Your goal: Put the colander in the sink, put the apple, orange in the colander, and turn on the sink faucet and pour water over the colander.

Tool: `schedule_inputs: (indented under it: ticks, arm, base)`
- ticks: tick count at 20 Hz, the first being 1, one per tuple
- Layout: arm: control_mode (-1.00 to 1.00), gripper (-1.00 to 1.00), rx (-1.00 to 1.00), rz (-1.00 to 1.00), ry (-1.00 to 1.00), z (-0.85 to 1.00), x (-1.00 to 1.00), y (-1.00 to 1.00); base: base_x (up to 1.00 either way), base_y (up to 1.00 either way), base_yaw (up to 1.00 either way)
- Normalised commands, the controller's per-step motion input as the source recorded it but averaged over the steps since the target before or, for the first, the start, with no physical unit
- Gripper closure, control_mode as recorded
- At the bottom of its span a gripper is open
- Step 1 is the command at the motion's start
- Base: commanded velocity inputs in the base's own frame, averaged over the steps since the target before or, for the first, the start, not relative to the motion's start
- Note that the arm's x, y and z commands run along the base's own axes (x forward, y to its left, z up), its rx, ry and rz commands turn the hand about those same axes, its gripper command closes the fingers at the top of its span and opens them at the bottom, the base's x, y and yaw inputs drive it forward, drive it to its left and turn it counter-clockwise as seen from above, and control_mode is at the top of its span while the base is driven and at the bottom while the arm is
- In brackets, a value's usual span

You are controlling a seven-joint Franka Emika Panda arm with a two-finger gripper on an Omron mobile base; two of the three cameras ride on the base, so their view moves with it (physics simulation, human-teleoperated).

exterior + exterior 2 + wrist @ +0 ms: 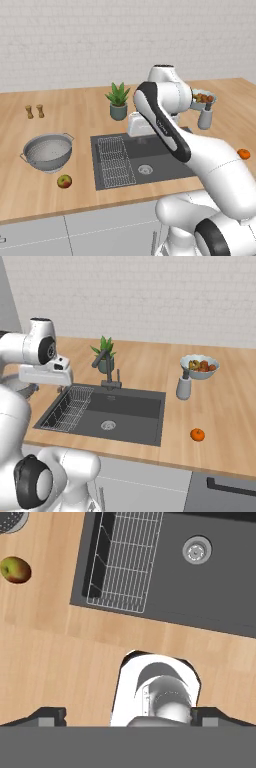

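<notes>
Pincer [128, 718] is spread wide, holding nothing, high above the sink [165, 162]. Colander [47, 152] sits on the table well left of the sink, apple [64, 181] just beside it. Best approach: descend onto the colander rim, clamp one wall, avoid the apple.

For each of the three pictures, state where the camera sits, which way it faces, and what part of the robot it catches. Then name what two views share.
Left base view: behind the arm, left side, facing forward and down at the colander, apple and sink; arm rises lower right.
Right base view: behind, right side, facing the faucet and orange; arm lower left.
Hand view: on the hand, looking straight down at the sink's rack; dark fingers wide apart at the bottom.
Shared: all show the sink drain.
</notes>
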Motion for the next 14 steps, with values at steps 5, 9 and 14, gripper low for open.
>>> schedule_inputs:
  ticks: [5,9,14]
  arm:
    - [-1.0,-1.0,0.0,0.0,0.08,0.0,0.0,0.76]
    - [-1.0,-1.0,0.0,0.0,0.06,-0.13,0.0,0.44]
    - [-1.0,-1.0,0.0,0.0,0.01,-0.11,0.08,0.44]
  base:
    - [0.0,0.0,0.0]
    - [0.0,0.0,0.0]
    - [0.0,0.0,0.0]
